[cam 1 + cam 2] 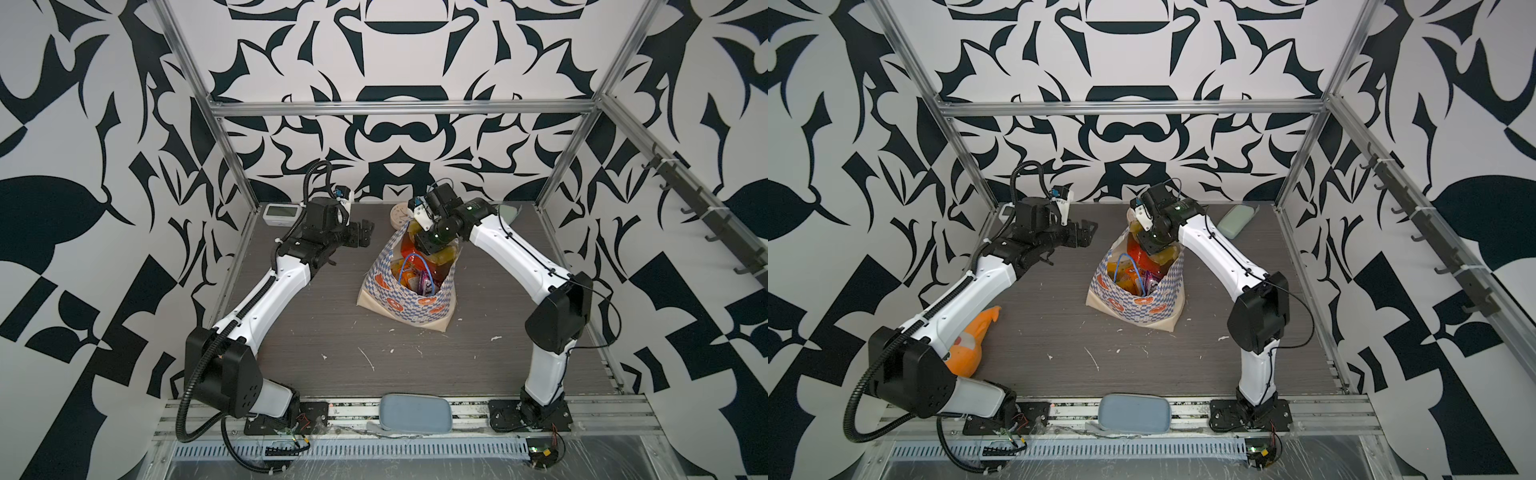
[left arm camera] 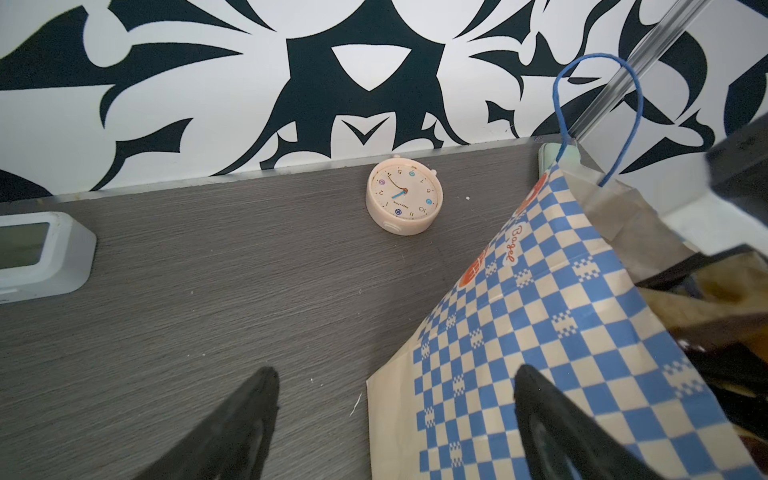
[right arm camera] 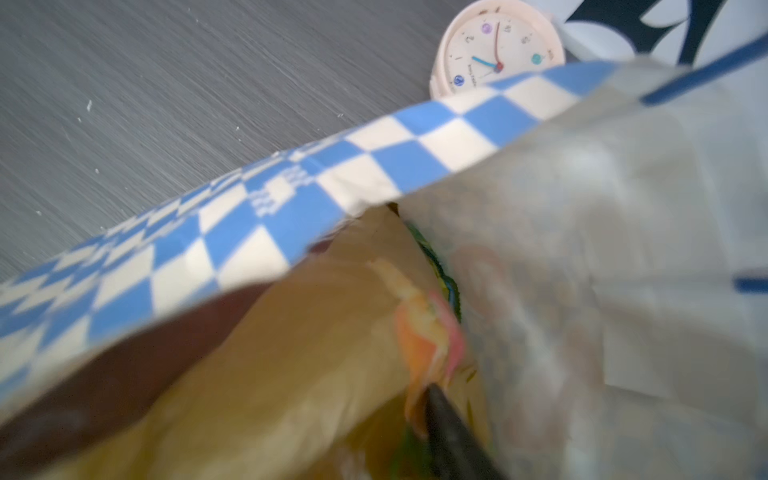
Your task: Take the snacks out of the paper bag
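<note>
In the middle of the grey table [image 1: 316,324], the paper bag [image 1: 409,305] stood open with the snacks [image 1: 409,276] packed inside. The right gripper [image 1: 435,254] reached into the bag's far end. One dark finger [image 3: 446,428] touched a pink-orange packet [image 3: 419,332], but blur hid whether the claw pinched it. The left gripper [image 1: 362,233] hovered left of the bag, claw spread wide, empty. A round clock [image 1: 399,216] lay behind the bag.

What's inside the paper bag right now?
Glossy snack packets fill the paper bag; a purple packet and a yellow-orange packet show. The right gripper reaches into the far end, covering whatever lies beneath; lower packets and the bottom are hidden.
</note>
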Controlling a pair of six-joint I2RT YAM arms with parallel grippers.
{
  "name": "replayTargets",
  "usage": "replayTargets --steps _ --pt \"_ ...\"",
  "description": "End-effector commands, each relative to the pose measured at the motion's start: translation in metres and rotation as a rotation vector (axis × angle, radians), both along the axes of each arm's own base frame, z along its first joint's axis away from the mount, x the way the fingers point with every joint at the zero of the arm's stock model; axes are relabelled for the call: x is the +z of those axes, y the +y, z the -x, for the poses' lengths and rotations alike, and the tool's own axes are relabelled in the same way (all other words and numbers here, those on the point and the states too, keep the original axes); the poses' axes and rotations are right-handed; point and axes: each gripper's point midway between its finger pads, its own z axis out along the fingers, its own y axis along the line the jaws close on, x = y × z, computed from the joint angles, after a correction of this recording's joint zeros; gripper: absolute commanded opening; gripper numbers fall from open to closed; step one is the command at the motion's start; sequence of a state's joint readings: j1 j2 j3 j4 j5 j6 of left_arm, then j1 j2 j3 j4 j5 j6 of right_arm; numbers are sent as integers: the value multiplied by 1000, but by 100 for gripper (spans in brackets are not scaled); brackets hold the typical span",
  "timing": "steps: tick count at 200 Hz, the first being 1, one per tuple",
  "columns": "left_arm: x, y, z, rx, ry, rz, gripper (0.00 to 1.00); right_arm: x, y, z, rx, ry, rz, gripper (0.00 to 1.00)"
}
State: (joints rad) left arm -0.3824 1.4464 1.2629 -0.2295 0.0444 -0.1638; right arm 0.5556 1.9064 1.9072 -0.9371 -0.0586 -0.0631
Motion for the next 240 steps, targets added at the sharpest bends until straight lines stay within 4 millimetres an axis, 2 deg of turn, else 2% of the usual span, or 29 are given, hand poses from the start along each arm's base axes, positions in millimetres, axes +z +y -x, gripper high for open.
replayTargets --steps 1,7,28,53,64,124,151,163,186,197,221,240 --pt "1 8 7 18 3 -17 91 10 7 -6 -15 -14 -45 16" --pt "0 8 8 18 2 -19 91 11 7 -7 -19 -16 -49 12" --pt "0 9 8 19 1 -21 92 21 6 -3 -32 -18 -60 9" --pt "-1 8 7 20 1 -19 92 47 8 5 -24 -38 -114 5" --pt "-1 8 6 19 3 -15 92 60 7 7 -28 -56 -133 0" --pt "2 6 5 23 1 1 91 126 8 28 -23 -109 -288 0" --pt "4 8 6 32 -8 3 92 157 11 33 -9 -86 -461 0" --pt "7 10 6 40 -14 5 91 161 10 31 -13 -73 -501 0" --pt "8 10 7 42 -16 12 92 152 13 28 -6 -4 -543 0" --pt "7 10 8 41 -15 15 92 157 17 31 20 17 -594 0" --pt "5 12 8 47 -14 6 92 202 15 33 58 38 -815 0" --pt "6 12 7 50 -20 2 92 232 -1 19 53 78 -1038 0"
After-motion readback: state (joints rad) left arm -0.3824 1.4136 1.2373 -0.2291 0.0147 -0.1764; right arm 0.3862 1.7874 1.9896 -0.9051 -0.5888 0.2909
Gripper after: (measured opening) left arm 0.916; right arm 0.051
